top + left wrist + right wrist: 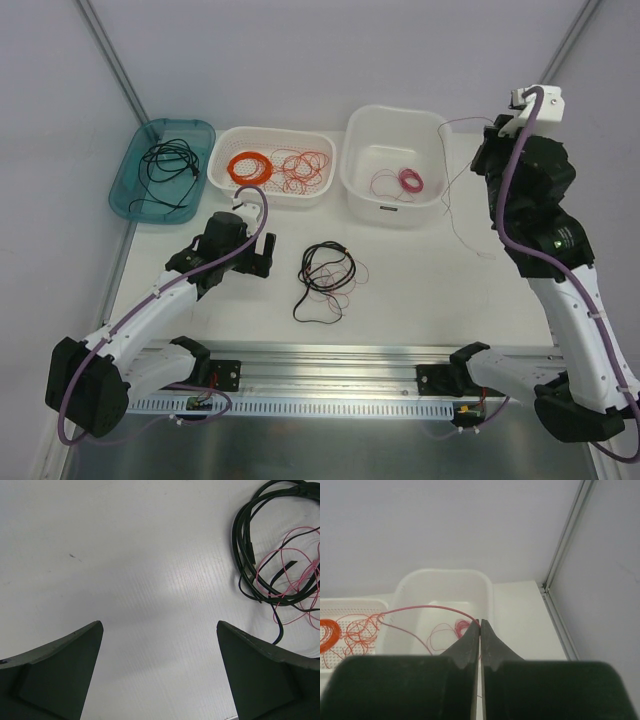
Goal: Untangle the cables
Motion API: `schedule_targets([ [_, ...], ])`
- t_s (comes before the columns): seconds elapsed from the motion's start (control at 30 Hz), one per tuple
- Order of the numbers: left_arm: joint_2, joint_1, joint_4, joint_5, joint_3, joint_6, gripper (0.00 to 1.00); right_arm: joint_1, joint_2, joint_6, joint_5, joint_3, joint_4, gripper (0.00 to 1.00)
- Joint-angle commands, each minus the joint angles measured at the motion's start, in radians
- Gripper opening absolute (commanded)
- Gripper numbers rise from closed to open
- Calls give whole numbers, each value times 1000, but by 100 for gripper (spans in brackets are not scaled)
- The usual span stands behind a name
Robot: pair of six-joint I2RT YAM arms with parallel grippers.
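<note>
The cables (328, 278) are lying just right of the gaping left hand (160, 625); the right hand (480, 623) is pinching a pink wire (430, 607).

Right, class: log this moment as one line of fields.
left gripper: open, beside cables | right gripper: shut on pink wire, raised near white tub

Cables (327, 281) — loose black-pink tangle

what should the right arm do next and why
Probably lower the pink wire into the white tub: the right gripper is shut on it up high, its tail trails on the table beside the tub, and a pink coil already lies inside.
</note>
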Motion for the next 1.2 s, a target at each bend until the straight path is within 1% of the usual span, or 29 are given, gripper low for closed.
schedule_targets([
  [0.0,0,9,7,14,15,20,99,-30,1,94,-49,-5,-26,1],
  [0.17,1,9,7,11,16,22,99,-36,45,83,-106,92,-99,1],
  [0.33,3,9,7,13,15,22,99,-36,84,34,-134,141,-58,1],
  [0.37,6,9,7,14,16,22,99,-38,96,28,-137,185,-55,1],
  [0.6,9,9,6,11,15,25,99,-55,228,-20,-161,305,43,1],
  [0.83,11,9,6,8,16,26,99,-122,419,2,-172,292,89,1],
  [0.87,12,9,6,8,15,26,99,-131,468,11,-170,287,93,1],
  [1.03,15,11,6,14,18,25,99,-187,622,92,-164,273,44,3],
  [1.13,17,9,6,17,18,25,99,-210,688,146,-196,272,-19,10],
  [1.17,17,9,6,17,18,25,99,-213,699,152,-204,261,-30,15],
])
